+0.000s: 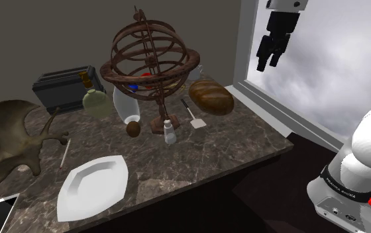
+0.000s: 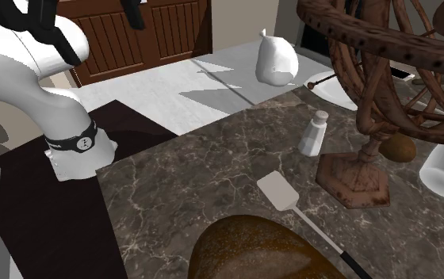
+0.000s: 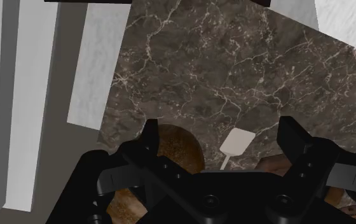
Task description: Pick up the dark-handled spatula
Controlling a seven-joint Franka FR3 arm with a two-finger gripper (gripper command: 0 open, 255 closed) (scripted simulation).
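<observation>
1. The spatula with a flat white blade and a thin dark handle [image 1: 194, 118] [image 2: 277, 190] [image 3: 237, 141] lies flat on the dark brown marble countertop with pale veins [image 1: 177, 162], untouched
2. It rests between the brown oval loaf of bread [image 1: 212, 97] [image 2: 260, 250] and the wooden foot of the rusty-brown ringed armillary sphere [image 1: 152, 59] [image 2: 387, 79], close to both
3. Its handle runs back alongside the loaf, and its blade points toward the counter's free edge
4. A small white shaker bottle [image 1: 169, 132] [image 2: 313, 133] stands upright near the blade, beside the sphere's foot
5. The all-black two-finger gripper [image 1: 268, 64] [image 3: 220, 135] hangs high above, well apart from the spatula, at the shoulder view's upper right
6. Its fingers stand wide apart and hold nothing; in the wrist view the blade shows far below, between them
7. Farther along the counter lie a white boat-shaped plate [image 1: 91, 185] and a dark box-shaped toaster [image 1: 61, 86]
</observation>
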